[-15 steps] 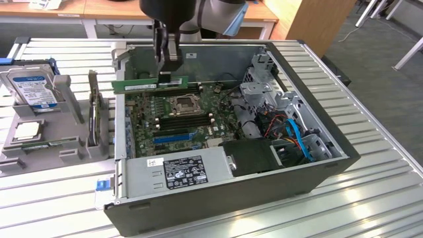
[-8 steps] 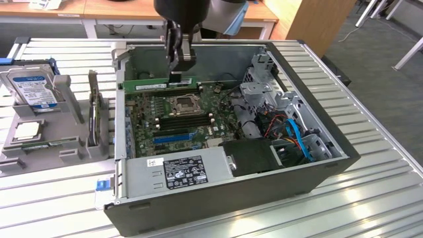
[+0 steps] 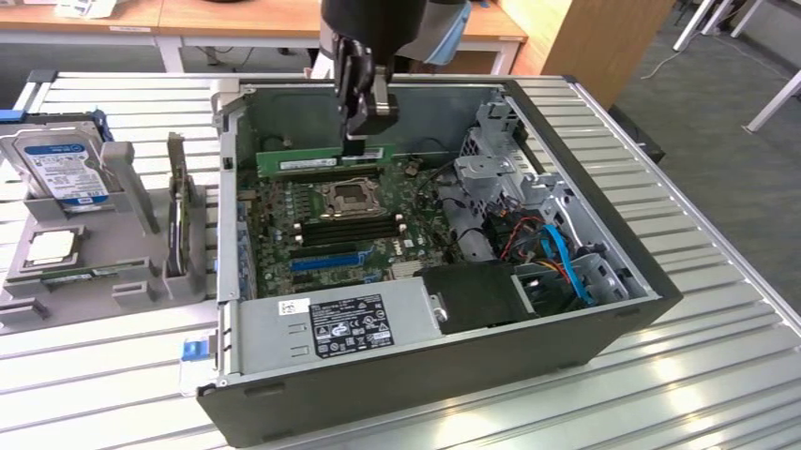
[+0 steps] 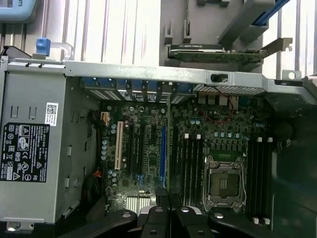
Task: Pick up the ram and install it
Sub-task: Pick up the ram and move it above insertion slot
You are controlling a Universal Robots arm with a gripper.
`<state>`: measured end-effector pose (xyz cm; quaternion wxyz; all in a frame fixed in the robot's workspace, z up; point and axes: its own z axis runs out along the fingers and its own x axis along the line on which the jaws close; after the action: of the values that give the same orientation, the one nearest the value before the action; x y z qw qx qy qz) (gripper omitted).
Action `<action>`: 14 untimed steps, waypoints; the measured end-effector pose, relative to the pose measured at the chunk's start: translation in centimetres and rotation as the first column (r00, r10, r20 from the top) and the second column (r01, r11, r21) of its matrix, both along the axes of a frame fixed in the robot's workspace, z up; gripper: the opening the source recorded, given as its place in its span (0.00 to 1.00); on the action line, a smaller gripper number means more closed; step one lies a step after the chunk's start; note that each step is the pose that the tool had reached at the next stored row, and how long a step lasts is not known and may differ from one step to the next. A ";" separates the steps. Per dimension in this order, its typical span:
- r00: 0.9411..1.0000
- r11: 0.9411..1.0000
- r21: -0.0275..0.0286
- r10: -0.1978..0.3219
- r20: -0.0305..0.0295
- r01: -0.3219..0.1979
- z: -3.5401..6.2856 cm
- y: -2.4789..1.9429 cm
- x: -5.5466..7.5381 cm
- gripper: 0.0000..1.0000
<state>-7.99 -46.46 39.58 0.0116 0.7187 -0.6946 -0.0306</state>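
one black metal hand [image 3: 366, 139] reaches down into the open computer case [image 3: 601, 319], its two fingers closed on the top edge of one ram [image 3: 313, 162]. the ram is a long, thin green strip with a small white sticker. it is held level over the far edge of the motherboard [image 3: 269, 225], just beyond the processor socket [image 3: 347, 197] and close to the case's grey back wall. whether it touches the board cannot be told.

the case is a dark, matt box lying on its side on a counter [image 3: 701, 394] of ribbed, shiny metal slats. the motherboard is green and crowded with small parts. it carries one square silver socket, one white slot [image 4: 118, 146] and one blue slot [image 4: 163, 148]. one grey sheet-metal power supply [image 3: 269, 328] with a black label fills the near corner, and glossy blue cables [image 3: 564, 262] curl beside it.

outside the case, on the exterior view's left, one grey moulded holder [image 3: 131, 292] keeps one silver hard drive [image 3: 63, 169], one upright expansion card [image 3: 178, 216] and one small square processor chip [image 3: 51, 246].
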 end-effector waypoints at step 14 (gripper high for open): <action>1.000 1.000 0.000 0.000 -0.004 0.000 0.00 -0.31 2.5 0.11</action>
<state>-5.46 -46.77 39.58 0.0131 0.7186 -0.6945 -0.0322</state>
